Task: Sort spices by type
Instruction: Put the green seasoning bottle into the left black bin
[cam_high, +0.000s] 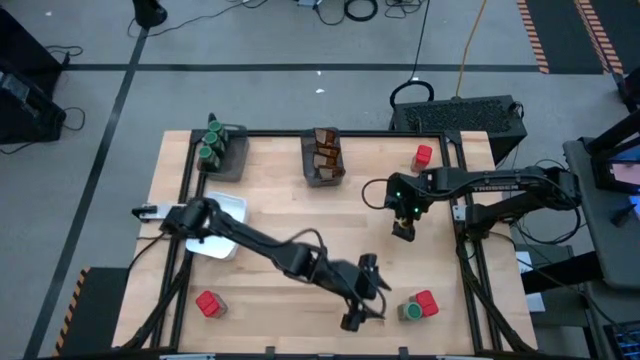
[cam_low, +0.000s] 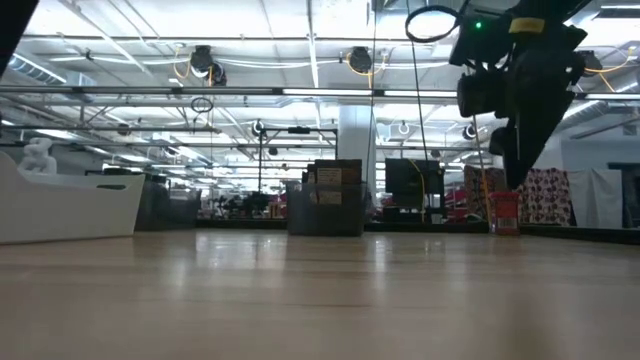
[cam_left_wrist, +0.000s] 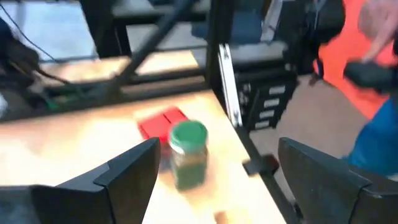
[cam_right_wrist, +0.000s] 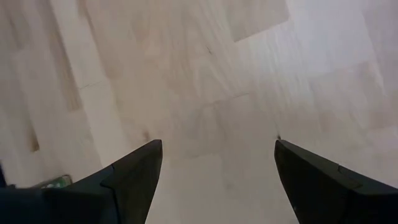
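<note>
- The small round green-lidded glass jar (cam_left_wrist: 188, 154) stands upright near the table's front right corner, touching a red blocky container (cam_left_wrist: 163, 122).
- The left gripper (cam_high: 362, 296), fingers wide apart and empty, faces it from well above the table, off to the side.
- The right gripper (cam_high: 403, 231) hangs open over bare wood.

Table: light wooden top (cam_high: 300, 215) with a black frame along its edges.
Far edge, left: a dark grey bin (cam_high: 228, 152) holding green-lidded jars (cam_high: 210, 146).
Far edge, middle: a second dark grey bin (cam_high: 324, 160) holding brown-orange packets (cam_high: 325, 152).
Far edge, right: a red container (cam_high: 422, 156) standing alone on the wood.
Left side: a white tray (cam_high: 220, 225), partly under an arm.
Near edge, left: a red container (cam_high: 208, 303) by itself.
Near edge, right: a green-lidded jar (cam_high: 411, 311) just beside another red container (cam_high: 427, 303).
</note>
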